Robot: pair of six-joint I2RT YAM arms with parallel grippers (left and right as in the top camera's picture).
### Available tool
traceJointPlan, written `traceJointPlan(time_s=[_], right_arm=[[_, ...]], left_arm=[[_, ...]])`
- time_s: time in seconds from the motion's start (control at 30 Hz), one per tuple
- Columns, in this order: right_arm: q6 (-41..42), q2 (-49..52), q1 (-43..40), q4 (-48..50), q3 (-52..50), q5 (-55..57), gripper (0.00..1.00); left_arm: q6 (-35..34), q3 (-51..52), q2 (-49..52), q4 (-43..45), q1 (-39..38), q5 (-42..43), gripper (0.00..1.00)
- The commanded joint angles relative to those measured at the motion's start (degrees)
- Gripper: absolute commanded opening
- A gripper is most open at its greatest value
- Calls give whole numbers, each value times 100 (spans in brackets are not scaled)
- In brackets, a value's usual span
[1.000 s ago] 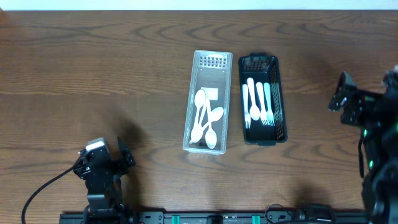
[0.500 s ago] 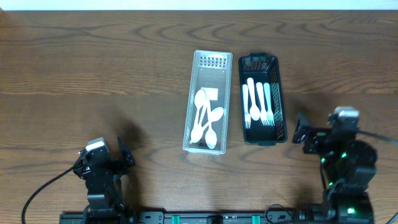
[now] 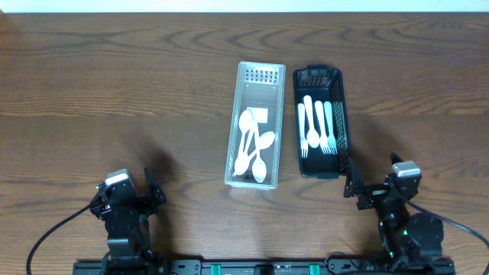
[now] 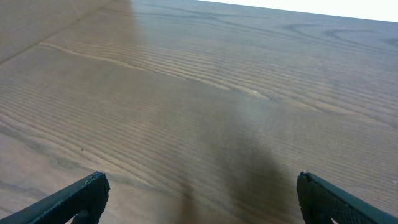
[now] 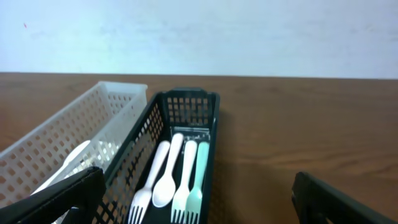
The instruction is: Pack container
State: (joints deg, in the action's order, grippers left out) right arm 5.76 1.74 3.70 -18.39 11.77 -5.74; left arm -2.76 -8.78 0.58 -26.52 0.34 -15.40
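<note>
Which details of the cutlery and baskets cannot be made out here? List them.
1. Spoons, overhead: overlapping pile, count unclear.
2. Forks, right wrist: tines cut off by the bottom edge.
3. White basket contents, right wrist: mostly hidden by its mesh wall.
4. Left wrist: shows only table; all cutlery is out of frame.

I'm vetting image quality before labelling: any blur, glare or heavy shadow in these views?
Overhead: sharp, evenly lit, a soft shadow on the table by the left gripper. Left wrist: a broad dim shadow down the middle, no glare. Right wrist: black basket and forks crisp, fingers dark in the corners.
</note>
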Motion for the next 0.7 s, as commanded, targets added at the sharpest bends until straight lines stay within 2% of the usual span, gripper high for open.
traceJointPlan(time_s=[0.0,0.3,0.67], right_arm=[[-72,-142,87,-90,-90,297,99],[-50,-142,85,-116,-584,227,99],[-48,-142,85,-107,-588,232,99]], left_arm=[[-4,118,-33,7,35,-52,98],[-4,118,-33,7,35,-52,98],[-2,118,-33,7,35,-52,98]])
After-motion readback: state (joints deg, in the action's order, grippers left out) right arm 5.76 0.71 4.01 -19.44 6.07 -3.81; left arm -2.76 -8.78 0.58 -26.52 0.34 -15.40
